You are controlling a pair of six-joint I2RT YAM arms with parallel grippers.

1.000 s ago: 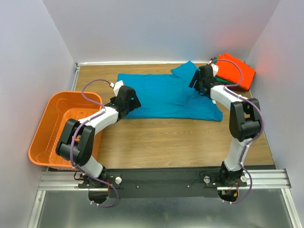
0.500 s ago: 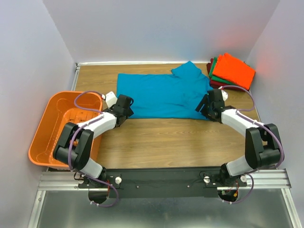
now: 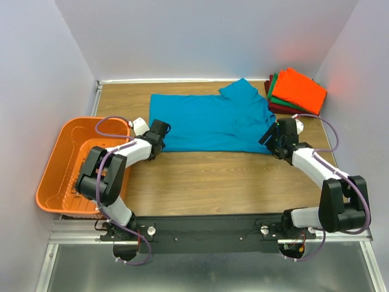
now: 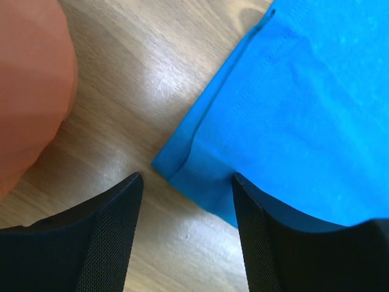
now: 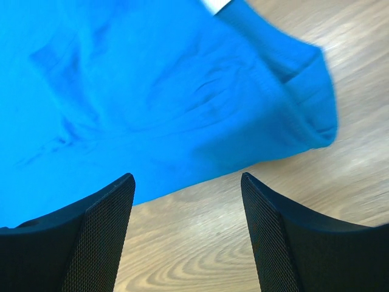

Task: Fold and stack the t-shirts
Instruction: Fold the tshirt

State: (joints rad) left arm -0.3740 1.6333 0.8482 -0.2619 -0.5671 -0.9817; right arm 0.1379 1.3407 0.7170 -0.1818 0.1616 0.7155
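A teal-blue t-shirt lies spread flat at the back middle of the table, one sleeve pointing to the back right. My left gripper sits low at its near-left corner. In the left wrist view the left gripper is open, with the hemmed corner of the t-shirt lying between the fingertips. My right gripper hovers at the near-right corner. In the right wrist view the right gripper is open, and the edge of the t-shirt runs just beyond its tips. Folded orange, green and dark red t-shirts are stacked at the back right.
An orange slotted basket stands at the table's left edge, close beside my left arm, and shows as a blurred orange wall in the left wrist view. Bare wooden tabletop stretches between the teal t-shirt and the arm bases.
My right gripper has swung from the sleeve at the back down to the shirt's near-right corner. The left gripper has moved down to the near-left corner.
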